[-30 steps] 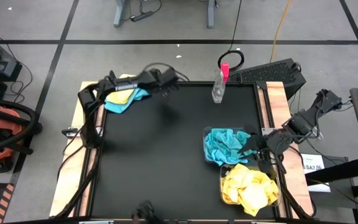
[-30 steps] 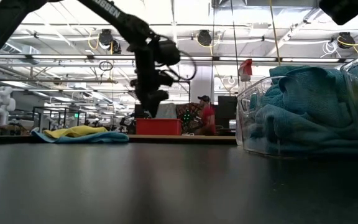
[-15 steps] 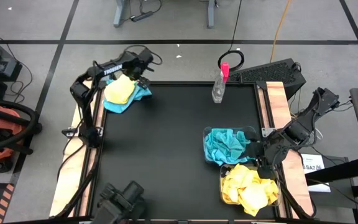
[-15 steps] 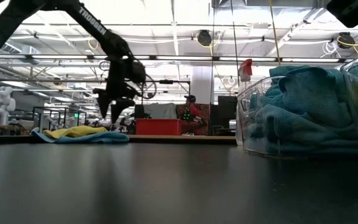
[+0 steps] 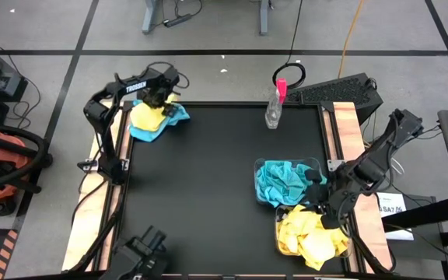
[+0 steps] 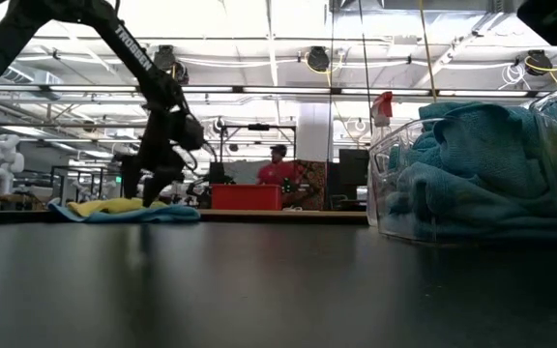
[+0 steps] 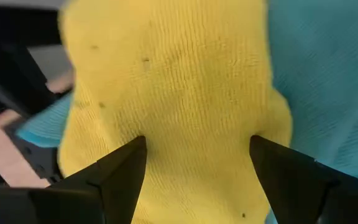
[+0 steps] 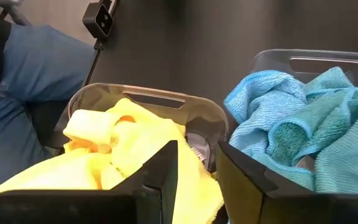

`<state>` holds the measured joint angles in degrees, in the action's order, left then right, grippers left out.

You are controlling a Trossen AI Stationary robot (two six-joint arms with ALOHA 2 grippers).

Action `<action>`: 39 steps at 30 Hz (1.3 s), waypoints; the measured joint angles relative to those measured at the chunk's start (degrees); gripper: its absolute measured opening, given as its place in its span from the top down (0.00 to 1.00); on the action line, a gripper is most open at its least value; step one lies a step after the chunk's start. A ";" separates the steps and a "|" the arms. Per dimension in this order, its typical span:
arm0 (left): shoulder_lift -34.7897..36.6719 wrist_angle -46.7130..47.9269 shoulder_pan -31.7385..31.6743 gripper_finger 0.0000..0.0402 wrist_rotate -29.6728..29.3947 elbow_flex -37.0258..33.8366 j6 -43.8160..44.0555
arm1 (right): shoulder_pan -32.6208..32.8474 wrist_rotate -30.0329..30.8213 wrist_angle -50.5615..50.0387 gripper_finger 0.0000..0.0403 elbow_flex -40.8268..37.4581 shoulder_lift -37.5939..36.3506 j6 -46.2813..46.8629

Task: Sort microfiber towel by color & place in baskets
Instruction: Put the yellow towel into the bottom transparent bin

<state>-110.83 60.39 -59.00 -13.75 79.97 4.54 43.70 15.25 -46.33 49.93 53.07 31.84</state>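
Ribbed yellow towel (image 7: pixel 166 87) under splayed left tool (image 7: pixel 194 177)

- My left gripper (image 7: pixel 197 171) hangs low with its wrist bent down, fingers (image 7: pixel 120 171) spread wide, nothing between them.
- My right gripper (image 8: pixel 197 171) waits with its fingers close together, gripping nothing.

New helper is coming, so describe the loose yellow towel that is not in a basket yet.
Start at the black table and go to its far left corner, where the left gripper hovers open. The yellow towel lies there on a blue towel, the only yellow one outside the baskets.
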 joint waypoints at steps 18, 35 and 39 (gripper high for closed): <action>0.73 -1.60 4.37 0.96 5.49 -5.89 -4.92 | 0.61 2.97 1.09 0.75 -0.02 0.88 0.55; 23.27 6.37 13.76 0.99 5.59 -5.91 -1.84 | 0.59 4.74 2.58 0.75 -0.04 0.88 0.45; 29.79 5.98 17.80 0.99 6.05 -5.89 -0.33 | 0.61 7.91 3.06 0.75 -0.04 0.88 0.43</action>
<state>-81.03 66.37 -41.19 -7.70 74.08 4.20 44.31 23.16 -43.27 49.89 53.95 32.27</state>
